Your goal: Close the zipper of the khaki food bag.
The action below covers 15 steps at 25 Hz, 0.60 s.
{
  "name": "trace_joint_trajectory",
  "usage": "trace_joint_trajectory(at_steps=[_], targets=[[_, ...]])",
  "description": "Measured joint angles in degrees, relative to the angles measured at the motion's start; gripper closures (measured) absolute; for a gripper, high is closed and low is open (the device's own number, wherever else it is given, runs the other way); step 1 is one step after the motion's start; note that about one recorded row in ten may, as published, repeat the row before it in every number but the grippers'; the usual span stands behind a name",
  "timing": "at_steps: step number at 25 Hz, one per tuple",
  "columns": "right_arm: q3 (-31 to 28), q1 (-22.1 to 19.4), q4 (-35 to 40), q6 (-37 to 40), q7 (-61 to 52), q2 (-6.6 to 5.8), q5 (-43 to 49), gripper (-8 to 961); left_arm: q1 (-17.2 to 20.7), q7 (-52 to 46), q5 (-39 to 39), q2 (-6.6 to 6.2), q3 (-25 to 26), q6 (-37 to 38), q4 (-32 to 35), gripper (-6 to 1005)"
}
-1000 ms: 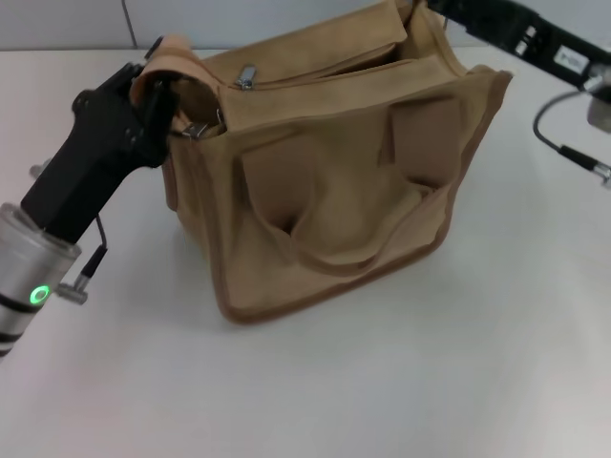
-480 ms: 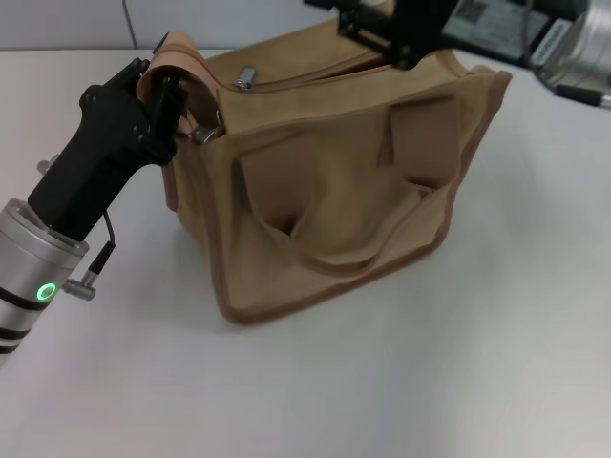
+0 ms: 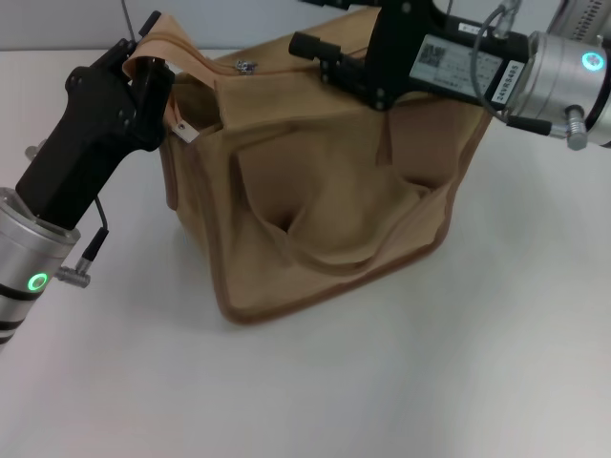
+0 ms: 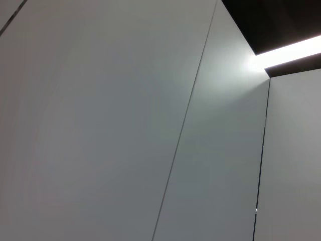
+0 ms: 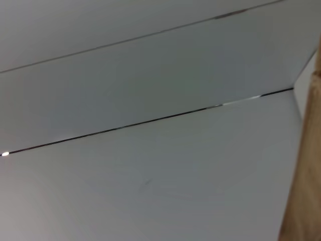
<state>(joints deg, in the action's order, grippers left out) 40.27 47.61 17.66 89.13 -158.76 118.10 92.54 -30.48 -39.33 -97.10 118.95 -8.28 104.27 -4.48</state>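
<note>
The khaki food bag (image 3: 315, 191) stands on the white table, with its looped handle (image 3: 334, 256) hanging down its near side. My left gripper (image 3: 153, 59) is shut on the tan end strap (image 3: 177, 43) at the bag's left end and holds it up. The zipper's small silver pull (image 3: 246, 65) shows on the top panel near that end. My right gripper (image 3: 304, 45) reaches in from the right over the bag's top, a short way right of the pull, and hides most of the zipper line. A sliver of khaki fabric (image 5: 307, 165) shows in the right wrist view.
The white table (image 3: 430, 382) spreads around the bag. A grey wall (image 3: 57, 19) runs behind it. Both wrist views show mostly grey wall panels (image 4: 100, 125).
My right arm has swung left across the bag's top toward the zipper pull. My left gripper has lifted the end strap a little higher.
</note>
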Motion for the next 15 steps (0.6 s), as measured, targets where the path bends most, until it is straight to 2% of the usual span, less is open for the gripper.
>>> trace_joint_trajectory(at_steps=[15], targets=[[4.9,1.4,-0.2,-3.0,-0.1,0.29,0.1,537,-1.6,0.0,0.1,0.14,0.4,-3.6,-0.6,957]])
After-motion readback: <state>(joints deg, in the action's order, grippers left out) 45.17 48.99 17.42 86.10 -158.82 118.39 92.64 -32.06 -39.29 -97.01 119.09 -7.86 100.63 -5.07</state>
